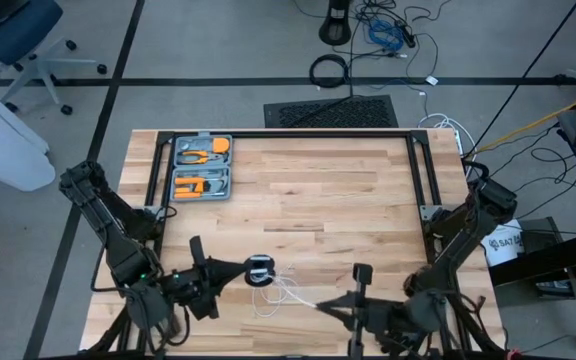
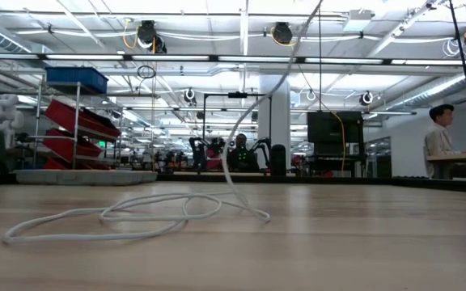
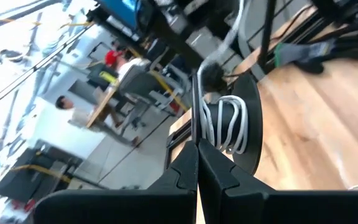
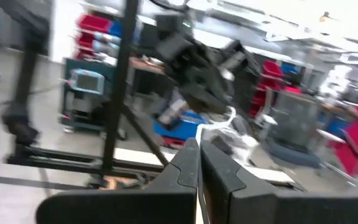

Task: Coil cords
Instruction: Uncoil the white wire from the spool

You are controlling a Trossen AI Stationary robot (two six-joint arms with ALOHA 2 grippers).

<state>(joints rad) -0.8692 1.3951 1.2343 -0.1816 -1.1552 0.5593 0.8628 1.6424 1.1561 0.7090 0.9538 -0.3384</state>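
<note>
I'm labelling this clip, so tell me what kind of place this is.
Probably a robotics lab or workshop: a shelf rack with red storage bins, other robot arms on a far bench, and a light wooden table carrying a grey tool case with orange tools.

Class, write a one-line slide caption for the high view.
Left gripper holds the reel above the table; white cord trails toward the right gripper.

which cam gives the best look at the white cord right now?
Low view: the white cord lies in loose loops on the table, one strand rising out of frame. High view shows small loops beside the reel. Left wrist view shows only the turns wound on the reel, held by the shut left gripper. Right wrist view: a blurred bit.
</note>
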